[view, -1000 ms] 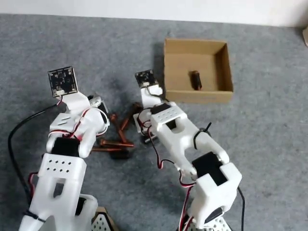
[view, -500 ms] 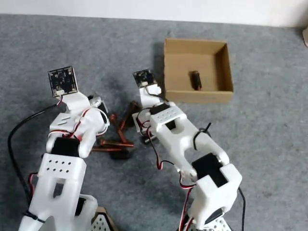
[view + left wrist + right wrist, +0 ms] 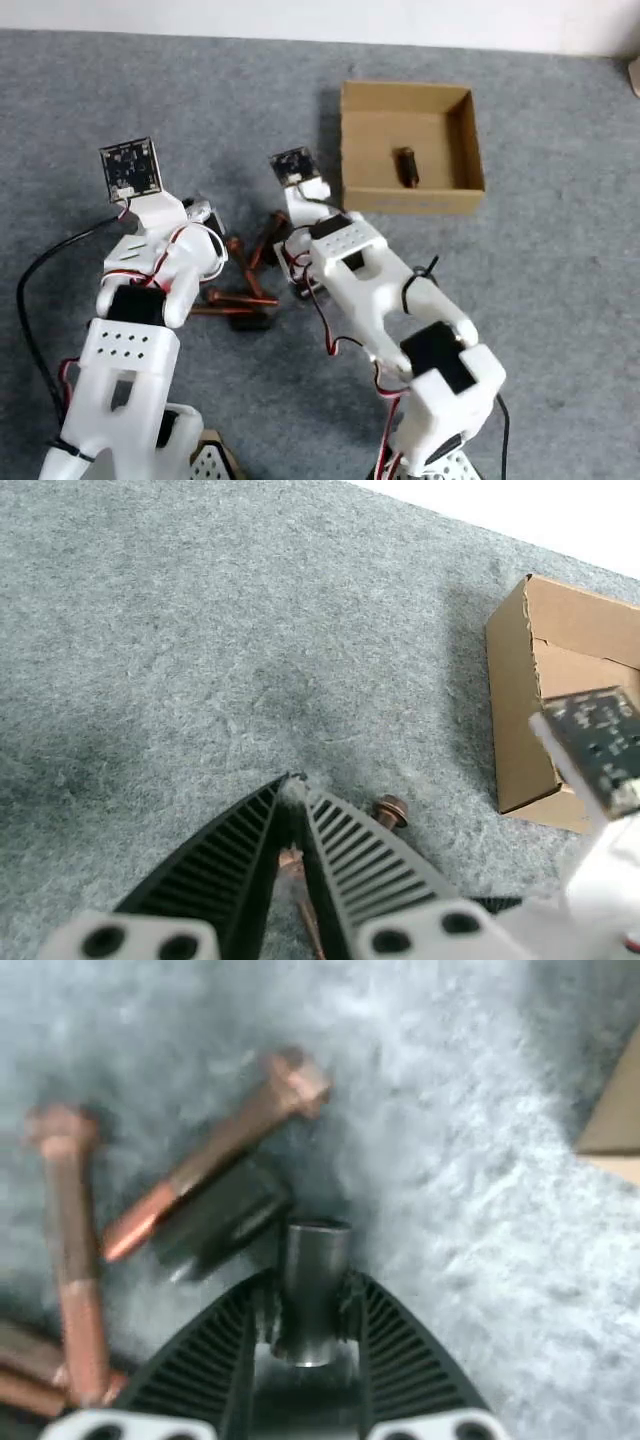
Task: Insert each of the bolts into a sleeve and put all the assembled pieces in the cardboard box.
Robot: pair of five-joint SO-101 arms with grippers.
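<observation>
The right gripper (image 3: 310, 1290) is clamping a dark metal cylindrical sleeve (image 3: 315, 1250) between its jaws, with the open end pointing forward past its tips. The left gripper (image 3: 297, 785) is standing with its jaws shut and empty, above a copper-coloured bolt shaft (image 3: 291, 860) that is showing past them on the carpet. The step in hand is looking like the mating of one bolt with one sleeve (one assembled piece (image 3: 406, 167) is already lying in the open brown cardboard box (image 3: 415, 202), beyond the right gripper). The next move is calling for the right gripper to carry its sleeve over towards the brown box on its own.

Just ahead of the right gripper, loose copper-coloured hex-head bolts (image 3: 215, 1175) are lying on the grey carpet (image 3: 150, 90), one of them across a second dark sleeve (image 3: 215, 1218). A bolt head (image 3: 390, 808) is resting just beside the left gripper's tip; whether it belongs to the shaft below the jaws is hard to tell.

From above, both wrists are covering their own gripper tips. The left arm is also hiding part of the bolt pile, so the remaining count is unclear.
</observation>
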